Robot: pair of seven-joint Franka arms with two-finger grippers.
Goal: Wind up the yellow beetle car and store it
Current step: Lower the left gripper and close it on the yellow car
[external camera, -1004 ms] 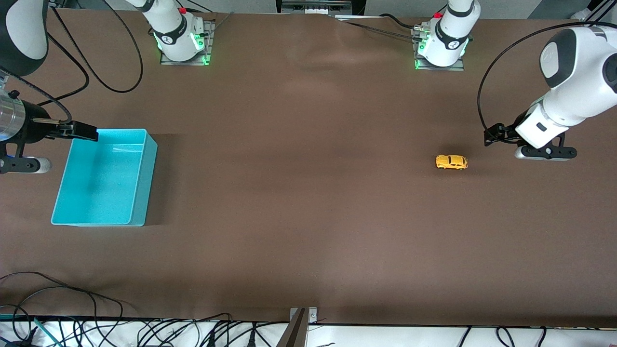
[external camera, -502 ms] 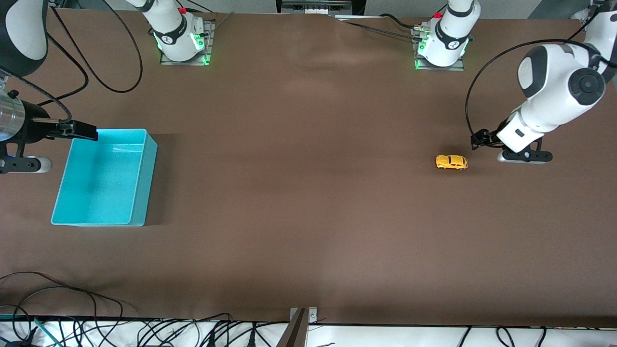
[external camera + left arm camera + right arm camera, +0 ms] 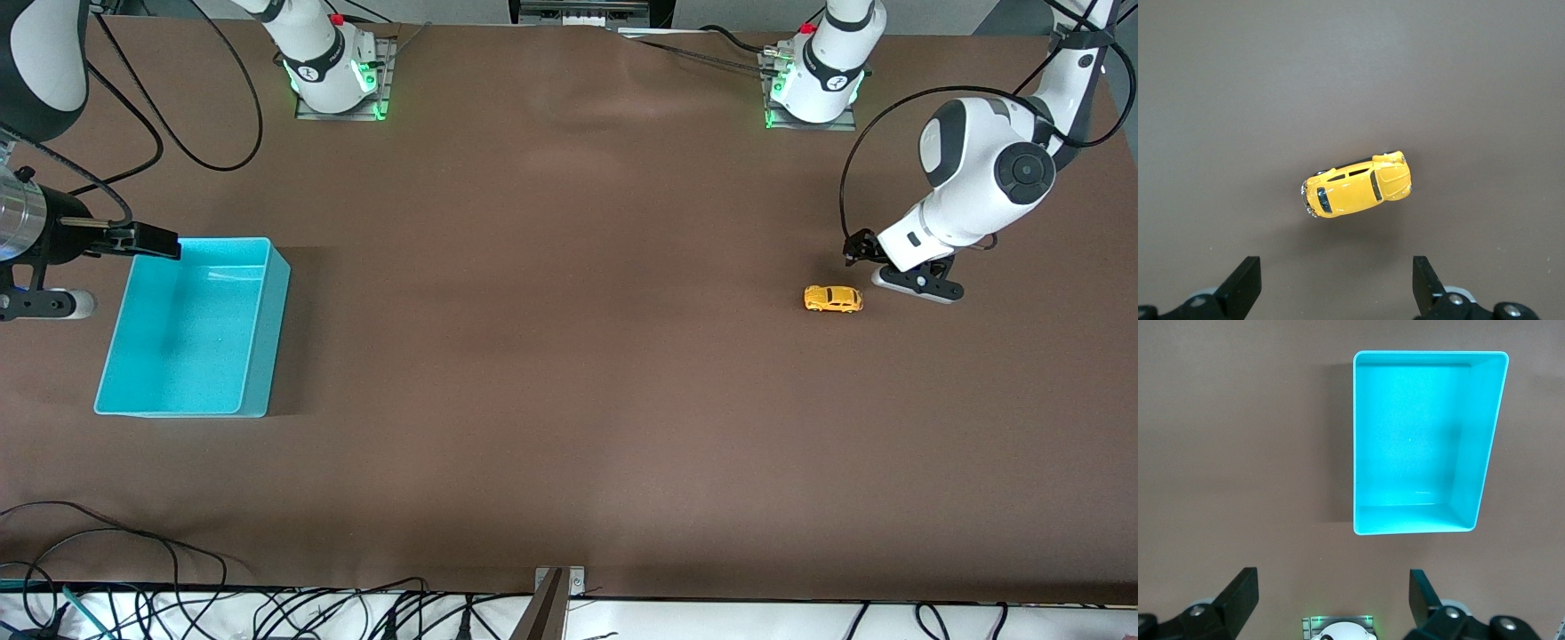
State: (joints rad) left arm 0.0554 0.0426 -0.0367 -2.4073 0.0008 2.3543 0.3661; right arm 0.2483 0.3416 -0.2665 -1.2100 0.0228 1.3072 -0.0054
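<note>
Yellow beetle car (image 3: 1357, 186) on table, beside left hand (image 3: 1335, 290)

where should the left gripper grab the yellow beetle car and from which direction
Probably across the body's two long sides at mid-length, coming straight down. The yellow beetle car sits on its wheels on the table with nothing beside it. The open left gripper would likely need turning so its fingers face those sides.

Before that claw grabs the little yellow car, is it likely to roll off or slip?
The yellow beetle car stands on its wheels on the flat brown table, so a nudge along its length would probably roll it. Its rounded, glossy body looks slippery for the open left gripper hanging over it. It looks rigid and probably light.
</note>
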